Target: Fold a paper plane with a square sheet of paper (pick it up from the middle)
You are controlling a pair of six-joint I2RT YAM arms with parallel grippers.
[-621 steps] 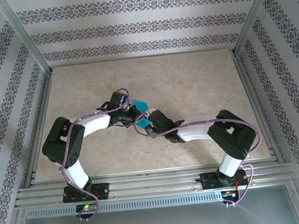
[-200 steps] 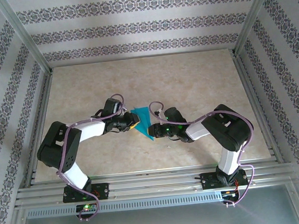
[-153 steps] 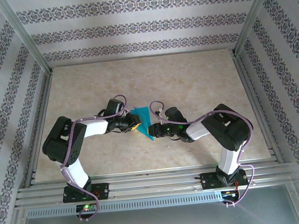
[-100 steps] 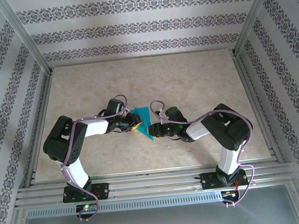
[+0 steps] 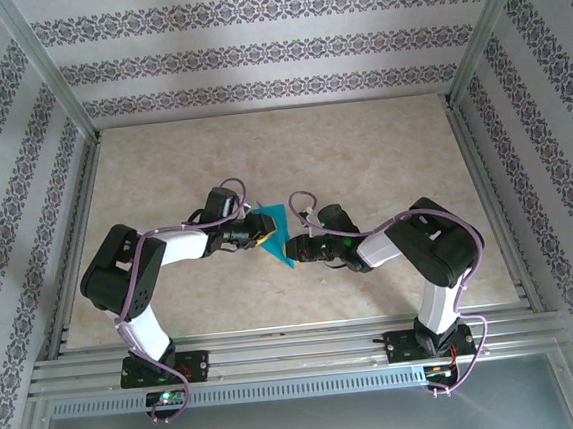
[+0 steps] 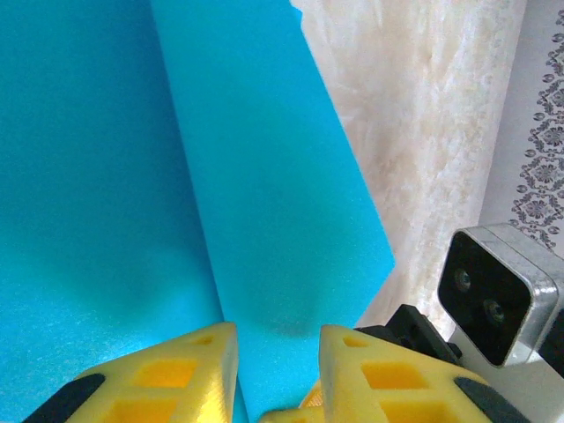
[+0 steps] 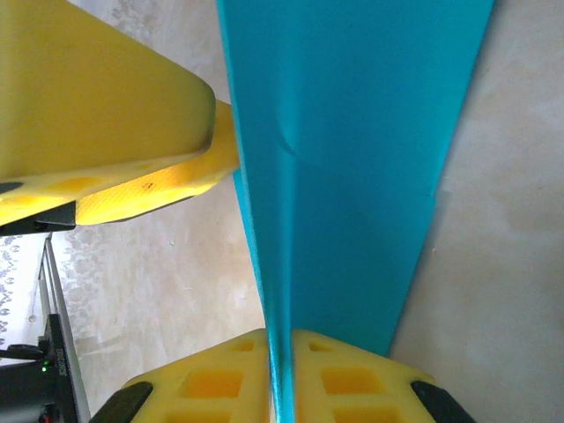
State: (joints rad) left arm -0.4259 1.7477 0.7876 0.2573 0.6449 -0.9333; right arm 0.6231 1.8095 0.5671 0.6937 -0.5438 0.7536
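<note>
The square sheet of paper [image 5: 275, 225] is teal-blue, folded along a straight crease, and held off the table at mid-centre between both arms. My right gripper [image 5: 291, 246] comes from the right and is shut on the paper's lower edge. In the right wrist view its two yellow fingers [image 7: 211, 383] press the folded paper [image 7: 352, 132] between them at the gripper [image 7: 280, 379]. My left gripper [image 5: 256, 235] meets the paper from the left. Its jaws [image 6: 278, 370] stand apart, with the creased paper [image 6: 264, 176] running down into the gap. One left finger [image 7: 106, 97] lies beside the sheet.
The beige marbled tabletop [image 5: 362, 158] is bordered by aluminium rails and patterned walls [image 5: 272, 50]. The right arm's wrist camera [image 6: 493, 291] sits close behind the paper. Both arm bases stand at the near edge.
The left arm's elbow has shifted slightly and its jaws have widened a little. The paper and the right gripper have stayed where they were.
</note>
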